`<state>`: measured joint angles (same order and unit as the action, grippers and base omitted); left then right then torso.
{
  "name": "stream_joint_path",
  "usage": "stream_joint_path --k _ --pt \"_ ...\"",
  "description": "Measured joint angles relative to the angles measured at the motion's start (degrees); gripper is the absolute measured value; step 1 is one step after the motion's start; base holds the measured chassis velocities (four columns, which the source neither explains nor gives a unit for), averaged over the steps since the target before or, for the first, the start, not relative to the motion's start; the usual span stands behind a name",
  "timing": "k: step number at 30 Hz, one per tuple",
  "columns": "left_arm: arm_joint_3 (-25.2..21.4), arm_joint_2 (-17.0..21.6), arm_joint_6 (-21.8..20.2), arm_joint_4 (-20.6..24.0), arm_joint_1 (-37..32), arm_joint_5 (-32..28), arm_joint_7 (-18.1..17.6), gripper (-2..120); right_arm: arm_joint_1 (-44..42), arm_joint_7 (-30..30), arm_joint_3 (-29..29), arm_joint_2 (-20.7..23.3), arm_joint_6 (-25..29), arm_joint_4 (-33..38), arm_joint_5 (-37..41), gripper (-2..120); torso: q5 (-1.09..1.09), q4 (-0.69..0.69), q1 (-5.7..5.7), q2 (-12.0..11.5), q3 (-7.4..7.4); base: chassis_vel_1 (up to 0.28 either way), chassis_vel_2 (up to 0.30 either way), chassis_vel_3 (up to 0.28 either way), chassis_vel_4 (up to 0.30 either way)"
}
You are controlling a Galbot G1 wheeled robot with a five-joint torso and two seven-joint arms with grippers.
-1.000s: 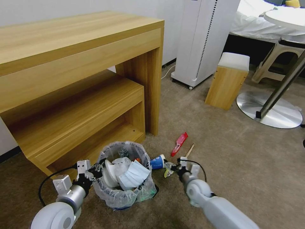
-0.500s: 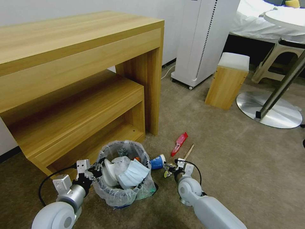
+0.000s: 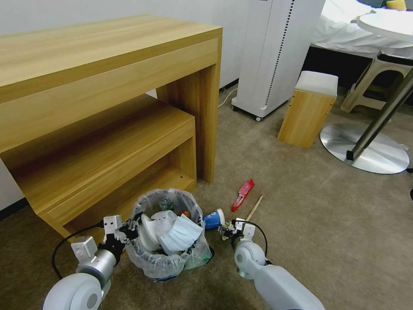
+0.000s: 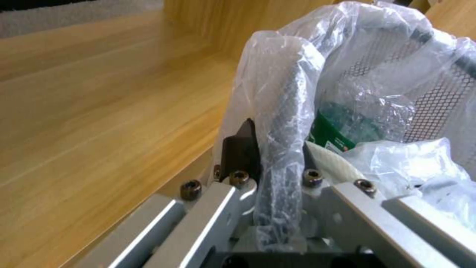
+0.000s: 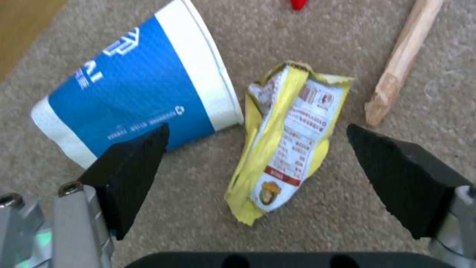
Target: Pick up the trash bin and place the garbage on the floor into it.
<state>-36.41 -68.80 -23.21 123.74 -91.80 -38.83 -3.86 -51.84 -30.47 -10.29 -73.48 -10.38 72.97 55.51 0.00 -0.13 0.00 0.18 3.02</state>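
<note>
**Right gripper over packet, bin held at rim**

Bin [image 3: 167, 234] standing on carpet before the wooden shelf unit [image 3: 107, 129], well filled: slippers, mask [image 3: 183, 234] and green-labelled bottle [image 4: 347, 128] inside the liner; left gripper [image 3: 129, 232] pinching rim and liner together at the bin's left side, rim seen clamped between the fingers in the left wrist view.

Right gripper [image 5: 258, 163] low over the floor just right of the bin, jaws spread wide; yellow packet [image 5: 285, 137] lying between the fingertips; blue-white cup [image 5: 134, 100] on its side just beside the packet, one finger [image 5: 131, 171] overlapping the cup's edge in view; stick [image 5: 404, 59] near the other finger; red wrapper [image 3: 243, 193] farther off, beyond the stick.

Risks, as judged:
- Cup caught in the closing jaws along with the packet, owing to crowding; likely a double or slipping grasp;
- Packet flat and crumpled on pile carpet; fingertips liable to close above it and miss;
- Stick nudged away by the outer finger;
- Bin near full; added items liable to spill over the rim;
- Liner thin; tearing or slipping possible under the left pinch.

Surroundings: white appliance [image 3: 275, 56], small wooden stool [image 3: 307, 110] and table base [image 3: 365, 148] well apart; nothing between gripper and bin except the cup.
</note>
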Motion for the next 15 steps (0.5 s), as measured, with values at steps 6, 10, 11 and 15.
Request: stream_joint_path --k 6,10,11,15 --pt "0.1 -0.1 0.2 -0.3 0.1 0.1 0.0 2 -0.1 -1.5 -0.2 0.1 -0.1 -0.4 -0.2 90 0.0 0.0 0.0 0.0 0.0 0.0 0.0 0.0 0.0" --pt "0.2 -0.3 0.4 -0.5 0.2 0.2 0.1 2 0.0 -2.2 -0.2 0.0 -0.2 -1.1 -0.3 90 0.0 -0.01 0.0 0.0 0.0 0.0 0.0 0.0 0.0" --pt "0.3 -0.3 0.4 -0.5 0.3 0.2 0.1 2 0.2 -2.3 -0.2 -0.2 -0.2 -1.6 -0.3 90 0.0 -0.01 0.0 0.0 0.0 0.0 0.0 0.0 0.0" --pt "0.3 -0.4 0.5 -0.2 0.2 0.2 0.1 2 1.1 -2.3 -0.8 -0.8 0.2 -3.7 -0.6 88 0.01 -0.01 0.0 0.0 0.0 0.0 0.0 0.0 0.0"
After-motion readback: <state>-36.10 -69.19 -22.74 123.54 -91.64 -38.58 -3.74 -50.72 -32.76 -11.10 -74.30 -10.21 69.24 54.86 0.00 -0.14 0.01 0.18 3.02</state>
